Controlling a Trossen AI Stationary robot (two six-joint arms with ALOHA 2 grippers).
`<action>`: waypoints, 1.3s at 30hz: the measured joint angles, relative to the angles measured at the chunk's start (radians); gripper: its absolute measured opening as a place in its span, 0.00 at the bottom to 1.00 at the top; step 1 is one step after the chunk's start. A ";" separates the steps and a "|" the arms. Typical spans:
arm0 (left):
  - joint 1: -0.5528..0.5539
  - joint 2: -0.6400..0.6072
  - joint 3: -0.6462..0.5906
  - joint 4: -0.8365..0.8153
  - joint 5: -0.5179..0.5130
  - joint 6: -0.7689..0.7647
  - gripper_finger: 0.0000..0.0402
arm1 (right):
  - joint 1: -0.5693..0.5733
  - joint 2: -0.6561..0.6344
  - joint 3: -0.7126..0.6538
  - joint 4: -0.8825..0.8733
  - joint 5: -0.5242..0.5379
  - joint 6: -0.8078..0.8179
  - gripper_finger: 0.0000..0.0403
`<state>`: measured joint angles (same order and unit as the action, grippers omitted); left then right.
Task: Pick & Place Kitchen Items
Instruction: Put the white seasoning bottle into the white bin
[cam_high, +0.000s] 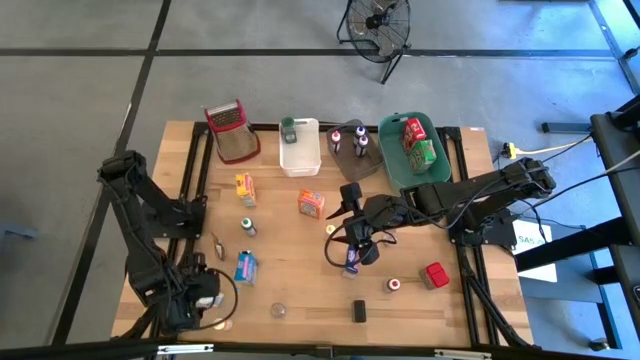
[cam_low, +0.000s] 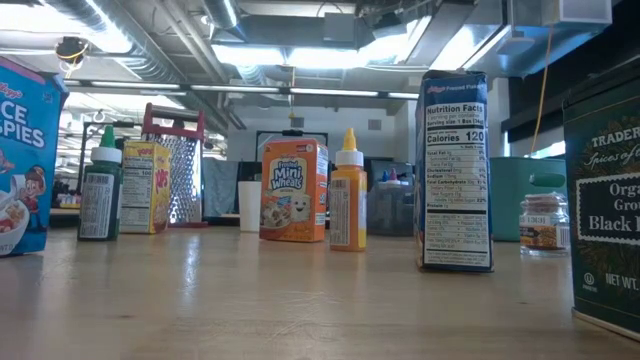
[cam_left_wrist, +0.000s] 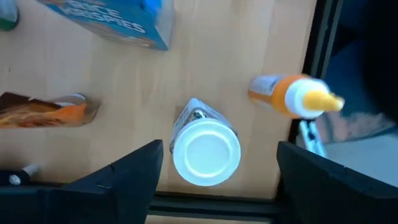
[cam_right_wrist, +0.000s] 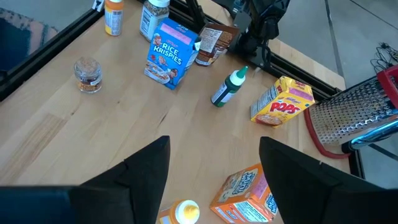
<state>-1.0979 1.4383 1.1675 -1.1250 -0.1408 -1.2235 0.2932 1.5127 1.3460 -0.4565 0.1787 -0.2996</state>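
Note:
My left gripper (cam_left_wrist: 219, 149) hangs open near the table's near left corner (cam_high: 205, 290), pointing down. Its fingers stand on either side of a small upright jar with a white cap (cam_left_wrist: 205, 154), a gap on each side. An orange bottle with a yellow cap (cam_left_wrist: 292, 96) stands by the table's edge. A Rice Krispies box (cam_left_wrist: 112, 18) and a brown packet (cam_left_wrist: 43, 109) are close by. My right gripper (cam_right_wrist: 214, 149) hovers open over mid-table (cam_high: 345, 232), nothing between its fingers, above a Mini Wheats box (cam_right_wrist: 245, 193) and an orange bottle (cam_right_wrist: 180, 213).
At the far edge stand a grater (cam_high: 228, 118), a white bin (cam_high: 300, 150), a grey bin (cam_high: 352, 165) and a green bin (cam_high: 400, 165) with boxes. Loose on the table: Pops box (cam_high: 245, 188), green-capped bottle (cam_high: 247, 226), dark box (cam_high: 352, 260), glass jar (cam_high: 278, 311), red item (cam_high: 434, 274).

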 joint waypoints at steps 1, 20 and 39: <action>-0.002 0.011 0.000 0.000 -0.002 0.019 0.77 | 0.000 0.000 0.000 -0.002 0.000 0.000 0.62; -0.002 0.157 -0.001 -0.027 0.037 0.151 0.77 | 0.000 0.000 0.000 0.006 0.000 0.000 0.62; -0.016 0.219 -0.001 -0.049 0.038 0.143 0.77 | 0.000 0.000 0.000 0.022 0.000 -0.004 0.62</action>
<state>-1.1141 1.6577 1.1664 -1.1741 -0.1032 -1.0809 0.2928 1.5127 1.3460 -0.4341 0.1787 -0.3035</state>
